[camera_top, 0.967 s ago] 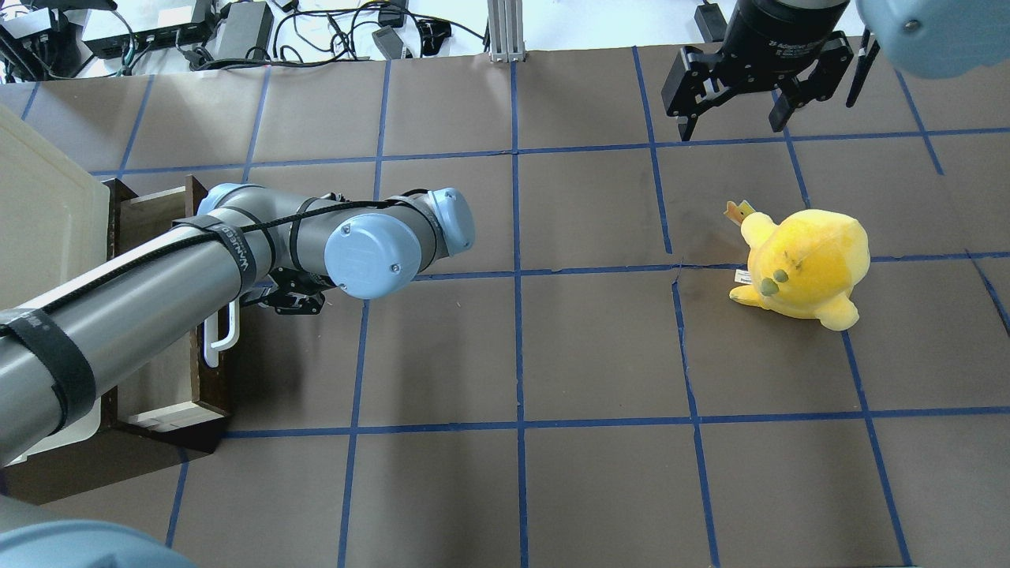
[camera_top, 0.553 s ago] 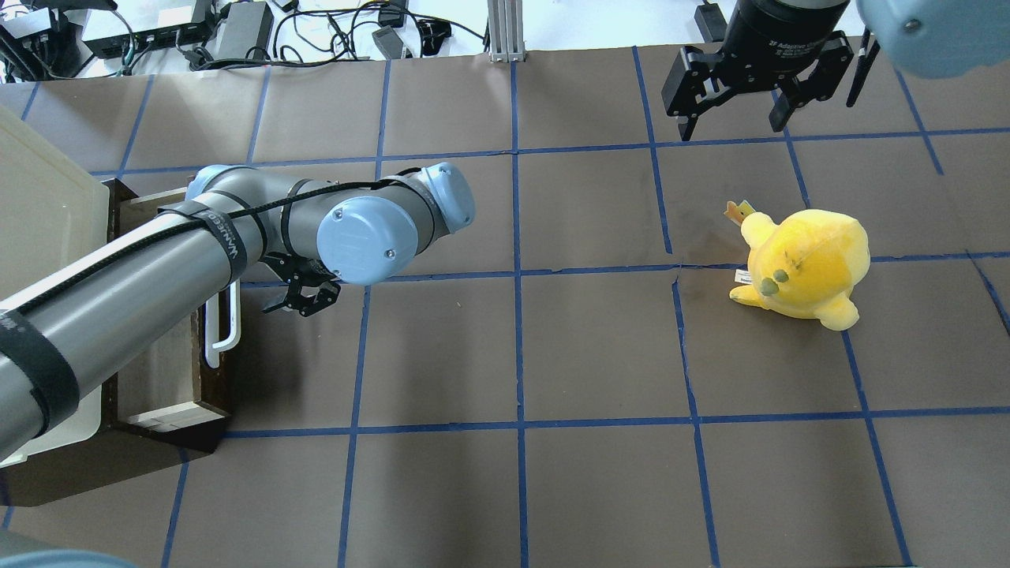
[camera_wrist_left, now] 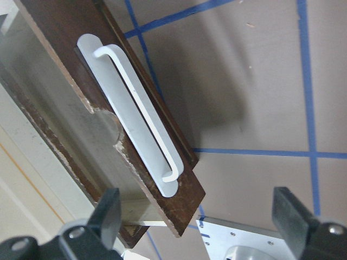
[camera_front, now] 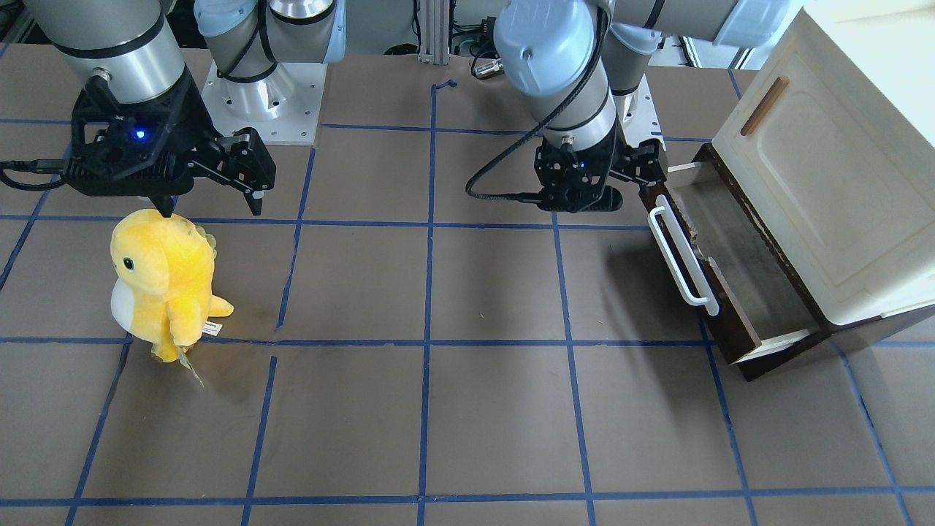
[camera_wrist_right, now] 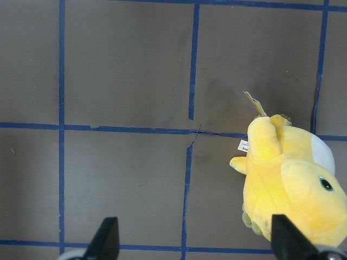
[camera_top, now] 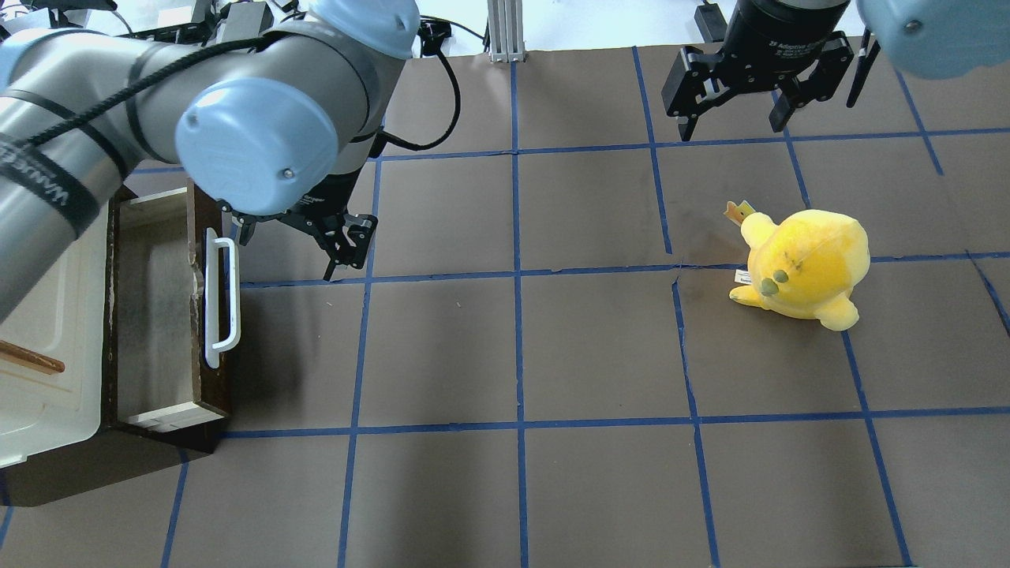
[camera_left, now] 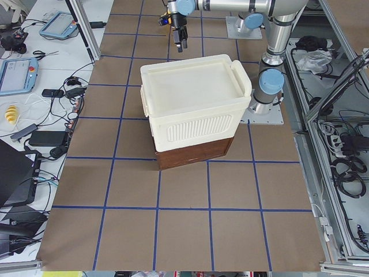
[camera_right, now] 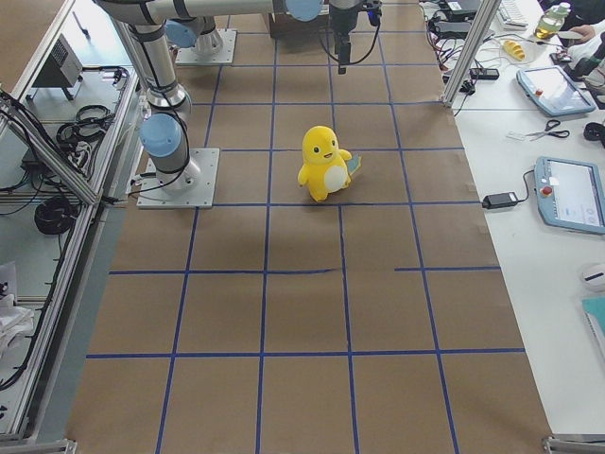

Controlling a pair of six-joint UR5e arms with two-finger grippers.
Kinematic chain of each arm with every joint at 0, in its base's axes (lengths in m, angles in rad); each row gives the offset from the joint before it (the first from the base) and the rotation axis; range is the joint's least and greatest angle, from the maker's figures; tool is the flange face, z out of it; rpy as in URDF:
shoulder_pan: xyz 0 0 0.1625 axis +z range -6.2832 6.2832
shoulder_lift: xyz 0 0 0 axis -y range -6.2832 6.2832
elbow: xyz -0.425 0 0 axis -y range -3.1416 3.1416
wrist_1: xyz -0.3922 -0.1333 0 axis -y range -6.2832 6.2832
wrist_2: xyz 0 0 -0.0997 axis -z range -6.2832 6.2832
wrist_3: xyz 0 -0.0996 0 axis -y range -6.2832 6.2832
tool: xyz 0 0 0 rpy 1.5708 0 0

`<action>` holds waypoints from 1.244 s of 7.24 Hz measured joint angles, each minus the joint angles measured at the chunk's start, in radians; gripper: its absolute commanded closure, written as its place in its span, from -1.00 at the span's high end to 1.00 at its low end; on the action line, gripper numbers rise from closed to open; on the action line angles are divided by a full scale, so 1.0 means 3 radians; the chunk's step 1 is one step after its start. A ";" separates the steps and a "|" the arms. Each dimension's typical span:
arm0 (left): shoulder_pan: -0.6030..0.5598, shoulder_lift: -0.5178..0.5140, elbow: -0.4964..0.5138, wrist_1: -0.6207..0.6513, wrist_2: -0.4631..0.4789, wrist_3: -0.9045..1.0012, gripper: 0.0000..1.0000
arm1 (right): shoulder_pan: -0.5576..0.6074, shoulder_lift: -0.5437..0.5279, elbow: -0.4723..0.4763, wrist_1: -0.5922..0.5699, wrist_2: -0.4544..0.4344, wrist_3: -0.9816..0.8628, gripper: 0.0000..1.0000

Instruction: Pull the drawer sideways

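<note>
The left tool [camera_top: 293, 241] hangs over the counter [camera_top: 600, 355] with its fingers wide apart and nothing between them. The handle [camera_top: 211, 315] lies just beside it, on its outer side and slightly nearer the robot, not touching. The bar's long axis runs toward and away from the robot, so any pull goes across it, toward the counter's middle. Behind the handle, the drawer [camera_top: 154, 315] stands well out from under the cabinet [camera_top: 47, 315], its pale inside bared, so the task looks largely done. This arm is plainly the nearer one. Well apart, the right tool [camera_top: 730, 118] hangs spread and empty beyond the plush [camera_top: 805, 264].
</note>
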 measured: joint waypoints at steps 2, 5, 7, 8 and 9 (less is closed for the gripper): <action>0.0178 0.0321 0.0013 -0.0003 -0.0567 0.0116 1.00 | 0.0000 0.0000 0.0000 0.0000 0.0000 0.0000 1.00; 0.0645 0.0472 0.0029 0.0032 -0.1297 0.0355 1.00 | 0.0000 0.0000 0.0000 0.0000 0.0000 -0.0001 1.00; 0.0735 0.0493 0.0025 0.0066 -0.1400 0.0392 1.00 | 0.0000 0.0000 0.0000 0.0000 0.0000 -0.0002 1.00; 0.0746 0.0511 0.0014 0.0067 -0.1392 0.0404 1.00 | 0.0000 0.0000 0.0000 0.0000 0.0000 -0.0001 1.00; 0.0750 0.0531 -0.0001 0.0068 -0.1386 0.0413 1.00 | 0.0000 0.0000 0.0000 0.0000 0.0000 0.0000 1.00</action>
